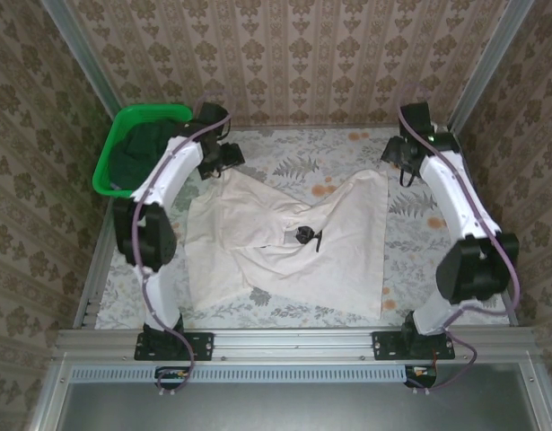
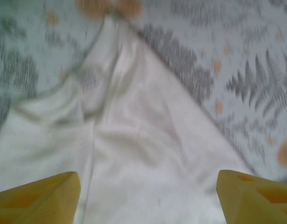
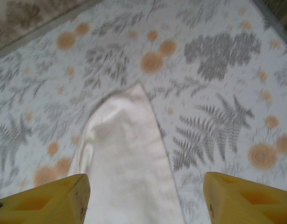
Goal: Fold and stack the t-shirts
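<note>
Top view high behind, looking down, wrist views close, angled forward — all share cream t-shirt (image 1: 258, 229)

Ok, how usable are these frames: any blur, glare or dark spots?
Left wrist: motion-blurred, the tablecloth print smeared and the cream shirt soft in its folds. Right wrist: mostly sharp, the print readable, slightly soft toward the edges. Top external: evenly lit, no glare; the dark shirt in the basket is a near-black mass with little detail.

Matt cream cloth t-shirt (image 1: 258, 220); glossy plastic basket (image 1: 104, 177).
</note>
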You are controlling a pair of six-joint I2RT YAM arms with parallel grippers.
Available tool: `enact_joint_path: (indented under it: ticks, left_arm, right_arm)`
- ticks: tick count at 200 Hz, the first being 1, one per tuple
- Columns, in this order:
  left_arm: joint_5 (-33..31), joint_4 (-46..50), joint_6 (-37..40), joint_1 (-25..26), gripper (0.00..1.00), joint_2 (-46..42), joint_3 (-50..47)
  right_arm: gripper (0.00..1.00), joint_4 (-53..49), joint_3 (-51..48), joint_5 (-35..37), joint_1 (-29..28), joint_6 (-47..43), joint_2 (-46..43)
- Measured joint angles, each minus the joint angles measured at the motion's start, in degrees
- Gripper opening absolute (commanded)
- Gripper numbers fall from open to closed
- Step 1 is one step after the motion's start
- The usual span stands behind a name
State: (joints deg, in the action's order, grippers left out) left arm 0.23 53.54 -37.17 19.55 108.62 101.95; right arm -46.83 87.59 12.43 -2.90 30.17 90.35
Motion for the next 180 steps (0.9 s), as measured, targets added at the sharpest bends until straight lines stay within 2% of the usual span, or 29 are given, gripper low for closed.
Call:
enact_joint_path:
  ticks: [25,60,95,149,180]
  left_arm:
    - [4.5,-2.7,0.3,-1.0,0.68,-10.2,-18.3]
    - [9.4,-3.5,1.2,-2.7,0.67,-10.0,-32.2]
    - [13.7,-5.9,0.7,-3.1,0.66,-10.0,-35.2]
    - [17.9,-9.9,-2.3,-3.3,0.47,-10.0,-37.2]
    - [17.5,-9.8,-3.0,-2.1,0.44,-10.0,-37.6]
  right_arm:
    - [0.46,2.8,-13.6,-6.4,-0.8,2.0,-6.8]
    - [0.35,4.1,-25.2,-12.4,-2.0,4.9,-4.2]
    - [0.29,6.9,-27.6,-15.7,-2.4,7.6,1.0]
    - [0.28,9.6,-30.8,-16.1,-2.5,9.9,2.4]
    - [0.26,11.1,-31.2,-17.0,-2.5,10.2,2.8]
